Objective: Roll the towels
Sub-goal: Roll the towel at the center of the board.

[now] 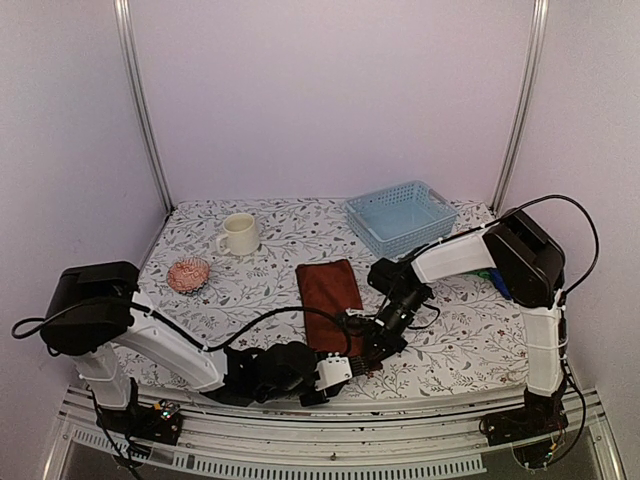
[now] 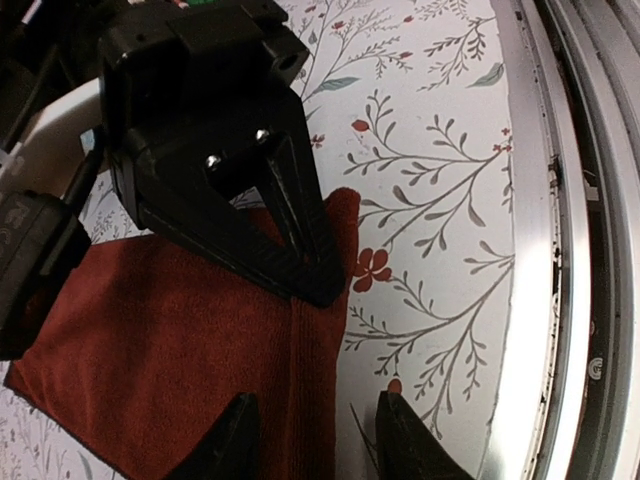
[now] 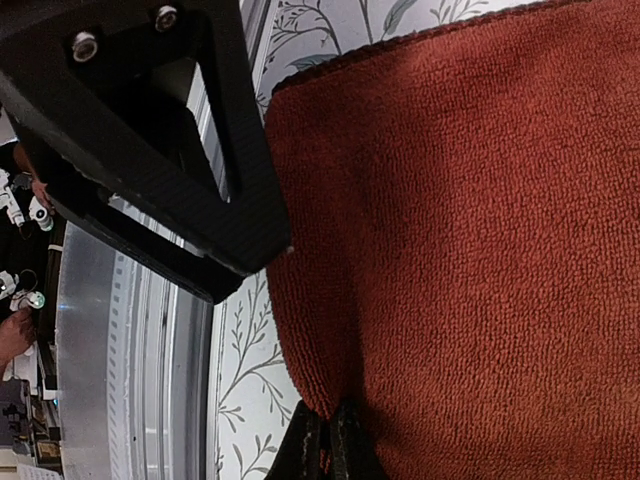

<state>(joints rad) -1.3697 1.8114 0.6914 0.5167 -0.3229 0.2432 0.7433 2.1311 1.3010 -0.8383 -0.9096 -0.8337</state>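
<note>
Floral tablecloth (image 1: 280, 225), rust-brown towel (image 1: 328, 285) — right claw (image 3: 325, 445) pinched on its corner, left claw (image 2: 325, 437) apart, astride its edge

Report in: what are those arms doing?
Right gripper shut on rust-brown towel, at its edge. Left gripper open, straddling same edge. Mug, basket stand apart.

No legible text, label, brand, number or sign in any view.
</note>
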